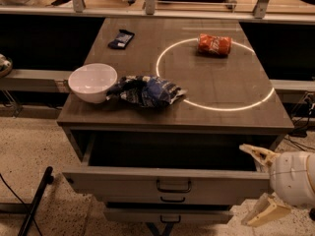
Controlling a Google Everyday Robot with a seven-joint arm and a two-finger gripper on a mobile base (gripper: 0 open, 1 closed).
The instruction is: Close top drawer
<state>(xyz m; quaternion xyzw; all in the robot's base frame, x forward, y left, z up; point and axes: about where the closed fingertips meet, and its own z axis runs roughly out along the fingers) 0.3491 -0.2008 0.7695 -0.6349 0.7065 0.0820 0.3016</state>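
The top drawer [123, 181] is pulled out of the grey-brown cabinet, its dark inside showing. Its front panel carries a dark loop handle [173, 186] at centre. My gripper [261, 183] is at the drawer's right end, beside the front panel's right edge. It is open, with one cream finger [256, 153] above the panel's top corner and the other [266, 212] below it. It holds nothing.
Two shorter drawers with dark handles [170, 219] sit below. On the cabinet top are a white bowl [92, 82], a blue chip bag [146, 90], an orange can [214, 44] and a dark packet [121, 39]. A black pole [34, 200] leans at lower left.
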